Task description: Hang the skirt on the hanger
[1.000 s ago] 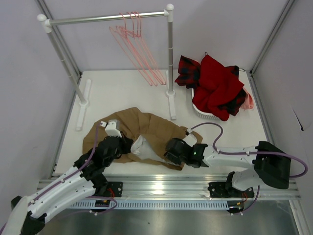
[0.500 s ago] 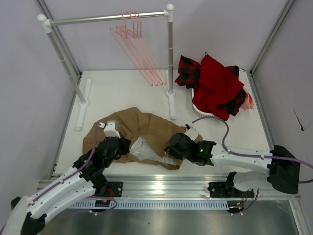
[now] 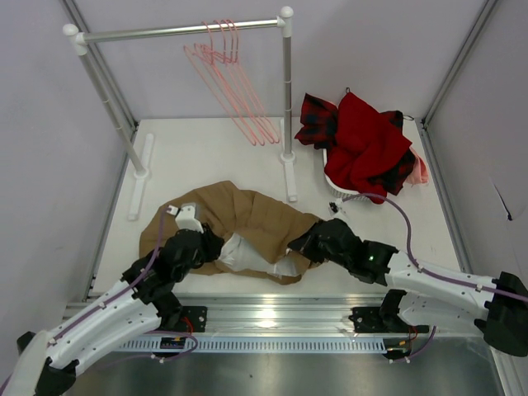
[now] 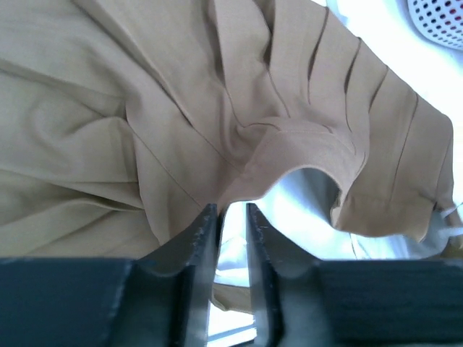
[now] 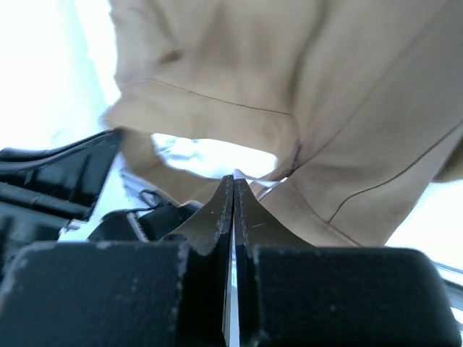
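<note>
The tan skirt [image 3: 247, 214] lies crumpled on the white table near the front, its pale lining showing at the waist opening. My left gripper [image 3: 216, 245] sits at the left side of that opening; in the left wrist view [image 4: 231, 210] its jaws stand narrowly apart with the skirt's [image 4: 181, 94] waist edge and lining between them. My right gripper [image 3: 297, 247] is shut on the right side of the waist; in the right wrist view [image 5: 234, 179] a thin bit of the skirt [image 5: 362, 94] is pinched at the tips. Several pink hangers [image 3: 235, 74] hang on the rail, far from both grippers.
A grey clothes rail [image 3: 181, 31] stands at the back on two posts, with feet [image 3: 140, 177] on the table. A white basket [image 3: 342, 188] at the back right holds a red garment [image 3: 367, 144] and plaid cloth [image 3: 318, 120]. Grey walls enclose the table.
My right gripper has risen and shut on the waist edge. The left gripper has stayed put.
</note>
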